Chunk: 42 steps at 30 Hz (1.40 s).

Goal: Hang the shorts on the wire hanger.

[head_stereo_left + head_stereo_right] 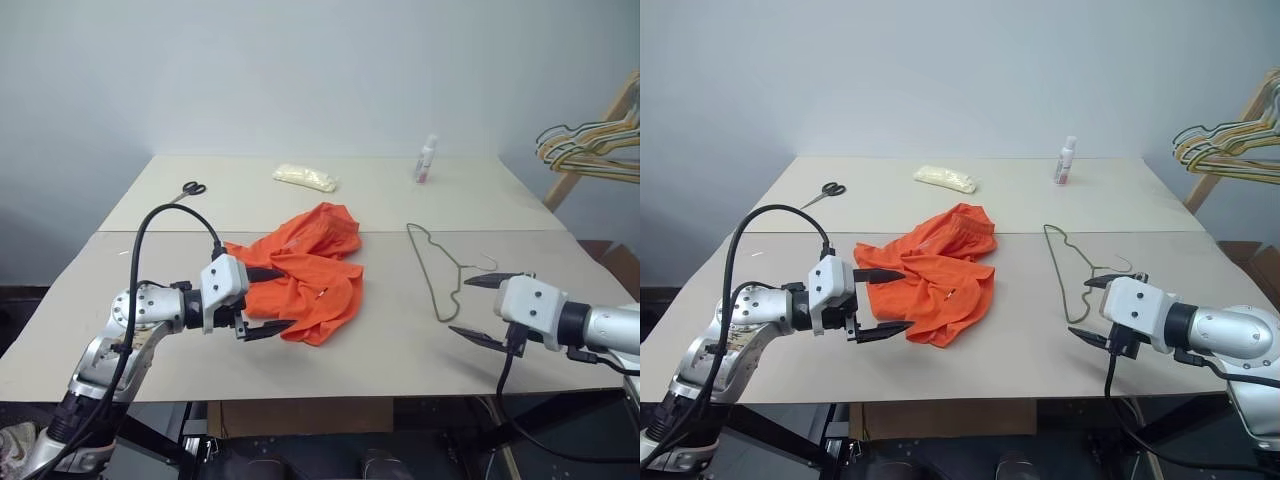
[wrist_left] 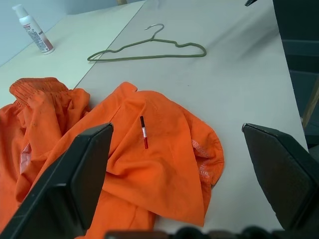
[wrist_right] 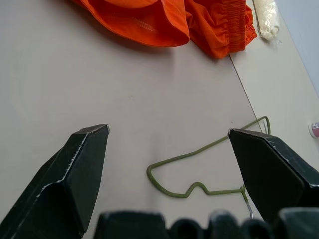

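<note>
Fingers first: both pairs are spread wide with nothing between them. The left gripper (image 1: 268, 301) hangs just at the near left edge of the shorts (image 1: 312, 272), one black finger over the orange cloth and the other just off its near hem, but I can't tell if either one actually touches the fabric. From the left wrist view the cloth sits right between and beyond the two fingers (image 2: 70, 185), all crumpled, with a small red and white tag (image 2: 144, 139) showing on it.

The right gripper (image 1: 482, 309) is over bare tabletop, spread just as wide, its fingers pointing toward the near end of the wire hanger (image 1: 436, 272). It's close to the wire but not on it. In the right wrist view the thin olive wire lies flat between the two fingers (image 3: 75, 174).

The shorts are bunched in a heap around the middle of the table (image 1: 180, 360), gathered waistband toward the far side. The hanger lies flat just to the right of them, apart from the cloth, hook toward the right.

Further back there's a pair of scissors (image 1: 193, 188) on the far left, a pale plastic bag (image 1: 305, 177) in the middle, and a small white bottle (image 1: 426, 159) standing upright to the right. Off the table at the far right, a bunch of hangers (image 1: 590, 150) hangs on a wooden rack.
</note>
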Each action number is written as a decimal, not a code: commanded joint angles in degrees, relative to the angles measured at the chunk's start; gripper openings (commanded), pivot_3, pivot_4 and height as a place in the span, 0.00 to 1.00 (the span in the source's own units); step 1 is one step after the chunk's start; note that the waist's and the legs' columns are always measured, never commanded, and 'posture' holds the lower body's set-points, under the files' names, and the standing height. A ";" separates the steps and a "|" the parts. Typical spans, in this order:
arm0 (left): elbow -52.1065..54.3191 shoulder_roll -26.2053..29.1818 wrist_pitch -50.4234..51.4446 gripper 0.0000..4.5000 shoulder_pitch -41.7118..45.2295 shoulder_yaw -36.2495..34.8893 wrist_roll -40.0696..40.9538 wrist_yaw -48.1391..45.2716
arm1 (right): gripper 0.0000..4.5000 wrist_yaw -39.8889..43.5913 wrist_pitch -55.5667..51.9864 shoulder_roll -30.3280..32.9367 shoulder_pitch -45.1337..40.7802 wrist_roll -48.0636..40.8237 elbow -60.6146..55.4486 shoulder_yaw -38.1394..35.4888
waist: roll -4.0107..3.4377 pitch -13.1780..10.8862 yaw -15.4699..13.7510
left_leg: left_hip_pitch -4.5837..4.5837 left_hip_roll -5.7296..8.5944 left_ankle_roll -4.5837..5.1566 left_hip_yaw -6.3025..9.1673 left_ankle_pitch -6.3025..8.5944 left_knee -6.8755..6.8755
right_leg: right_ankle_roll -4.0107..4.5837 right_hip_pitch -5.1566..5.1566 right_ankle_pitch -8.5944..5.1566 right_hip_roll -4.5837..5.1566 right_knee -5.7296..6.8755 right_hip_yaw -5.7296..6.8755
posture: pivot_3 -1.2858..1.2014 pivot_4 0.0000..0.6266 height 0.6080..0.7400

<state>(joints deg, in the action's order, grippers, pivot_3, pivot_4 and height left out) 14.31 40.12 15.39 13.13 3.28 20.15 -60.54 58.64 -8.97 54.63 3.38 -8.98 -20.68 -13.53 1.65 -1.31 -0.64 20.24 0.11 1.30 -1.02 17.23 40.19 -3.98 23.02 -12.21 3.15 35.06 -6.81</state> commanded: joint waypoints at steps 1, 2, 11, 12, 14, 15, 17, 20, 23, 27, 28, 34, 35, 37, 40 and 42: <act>1.50 0.06 0.75 1.00 1.27 -0.93 0.29 1.24 | 0.99 -0.18 0.95 0.71 -1.28 -0.57 -0.78 -0.63 | 0.00 0.00 -0.01 | 0.00 0.00 0.00 0.00 0.00 0.00 | 0.00 0.00 0.00 0.00 0.00 0.00 | 0.54 0.00 1.00; 1.58 -0.33 0.81 1.00 1.46 -0.98 0.09 2.04 | 0.99 -0.21 0.93 0.70 -1.37 -0.54 -0.77 -0.53 | 0.00 0.00 -0.01 | 0.00 0.00 0.00 0.00 0.00 0.00 | 0.00 0.00 0.00 0.00 0.00 0.00 | 0.54 0.00 1.00; 2.21 -0.46 2.14 1.00 1.79 -0.38 0.10 3.02 | 0.99 -0.73 0.53 0.72 -1.91 -0.34 -0.80 -0.03 | 0.00 0.00 -0.02 | 0.00 0.00 0.00 0.00 0.00 0.00 | 0.00 0.00 0.00 0.00 0.00 0.00 | 0.54 0.00 1.00; 2.22 -0.45 2.23 1.00 1.83 -0.27 0.02 3.04 | 0.99 -0.81 0.46 0.71 -1.93 -0.30 -0.84 0.01 | 0.00 0.00 -0.02 | 0.00 0.00 0.00 0.00 0.00 0.00 | 0.00 0.00 0.00 0.00 0.00 0.00 | 0.54 0.00 1.00; 2.22 -0.81 2.95 1.00 2.26 0.33 -0.55 3.94 | 0.99 -1.16 -0.02 0.46 -1.87 -0.40 -1.03 0.02 | 0.00 0.00 -0.02 | 0.00 0.00 0.00 0.00 0.00 0.00 | 0.00 0.00 0.00 0.00 0.00 0.00 | 0.54 0.00 1.00; 2.21 -1.08 3.77 1.00 2.57 0.97 -1.40 5.02 | 0.99 -1.32 0.02 0.35 -1.71 -0.27 -1.11 0.11 | 0.00 0.00 -0.03 | 0.00 0.00 0.00 0.00 0.00 0.00 | 0.00 0.00 0.00 0.00 0.00 0.00 | 0.54 0.00 1.00; 2.16 -1.85 5.74 1.00 3.38 2.50 -2.91 6.96 | 0.99 -1.77 -0.03 0.27 -1.78 0.18 -1.04 0.45 | 0.00 0.00 -0.02 | 0.00 0.01 0.00 0.00 0.00 0.00 | 0.00 -0.01 0.00 0.00 0.00 0.00 | 0.54 0.00 1.00; 3.74 -4.72 10.72 1.00 4.47 3.78 -2.78 10.97 | 0.99 -2.72 -1.24 0.31 -1.80 -0.07 -1.91 0.06 | 0.00 0.00 -0.02 | 0.01 0.03 0.00 0.00 0.00 0.01 | -0.01 -0.01 0.00 0.00 -0.01 0.00 | 0.53 0.00 1.00; 6.15 -7.28 16.08 1.00 5.52 5.19 -2.53 14.28 | 0.99 -3.87 -2.63 0.06 -1.06 -0.34 -3.34 -0.56 | 0.01 -0.01 0.02 | 0.04 0.02 0.00 0.01 0.00 0.00 | -0.01 0.01 -0.01 0.00 -0.01 -0.01 | 0.52 0.00 1.00; 7.59 -11.24 23.18 1.00 8.76 11.09 -7.61 21.32 | 0.99 -6.24 -3.74 -1.27 0.64 0.38 -4.96 -0.27 | 0.03 0.00 0.02 | 0.03 0.05 0.00 0.04 0.00 0.01 | -0.02 -0.03 -0.01 -0.01 -0.01 -0.02 | 0.52 0.00 1.00; 7.49 -12.05 24.13 1.00 9.43 11.83 -8.23 22.41 | 0.99 -6.69 -3.84 -1.50 0.76 0.63 -5.20 -0.02 | 0.02 0.00 0.09 | 0.02 0.06 0.00 0.04 0.00 0.01 | -0.03 -0.04 -0.01 -0.01 -0.01 -0.02 | 0.52 0.00 1.00; 1.21 -20.23 26.29 1.00 15.39 21.53 -20.56 34.26 | 0.99 -9.48 -5.71 -3.04 0.88 1.14 -7.20 0.49 | 0.03 -0.01 0.46 | 0.01 0.09 0.00 0.03 0.00 0.01 | -0.04 -0.04 0.00 -0.02 -0.03 -0.06 | 0.50 0.00 1.00; -0.42 -21.47 26.13 1.00 15.94 23.17 -22.96 36.39 | 0.99 -9.82 -6.03 -3.13 0.90 1.26 -7.37 0.48 | 0.03 -0.01 0.62 | 0.00 0.08 0.00 0.03 0.00 0.01 | -0.04 -0.06 0.00 -0.04 -0.04 -0.07 | 0.50 0.00 1.00; -2.71 -22.71 26.21 1.00 16.54 26.24 -26.42 38.08 | 0.99 -10.31 -6.32 -3.13 1.10 1.51 -7.62 0.46 | 0.04 -0.01 1.03 | 0.00 0.08 0.00 0.03 0.00 0.00 | -0.04 -0.05 0.00 -0.04 -0.04 -0.08 | 0.50 0.00 1.00; -4.84 -24.08 27.42 1.00 16.41 28.66 -29.47 39.35 | 0.99 -10.57 -6.53 -3.04 1.56 1.56 -7.99 0.15 | 0.04 -0.01 1.71 | 0.01 0.08 0.00 0.03 0.00 -0.02 | -0.03 -0.03 -0.01 -0.05 -0.04 -0.09 | 0.49 0.00 1.00; -6.46 -24.51 27.06 1.00 15.99 29.80 -31.00 39.78 | 0.99 -10.78 -6.76 -2.94 1.58 1.63 -8.05 0.01 | 0.04 -0.01 1.90 | 0.01 0.08 0.00 0.03 0.00 -0.02 | -0.04 -0.01 -0.01 -0.05 -0.04 -0.10 | 0.49 0.00 1.00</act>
<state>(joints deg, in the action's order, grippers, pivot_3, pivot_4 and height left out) 8.26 15.83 42.67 28.39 32.69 -8.78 -21.82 48.53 -15.37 51.46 5.43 -7.49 -26.94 -12.01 1.69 -1.33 1.25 20.24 0.19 1.30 -0.99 17.23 40.17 -4.02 23.01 -12.21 3.09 35.02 -6.91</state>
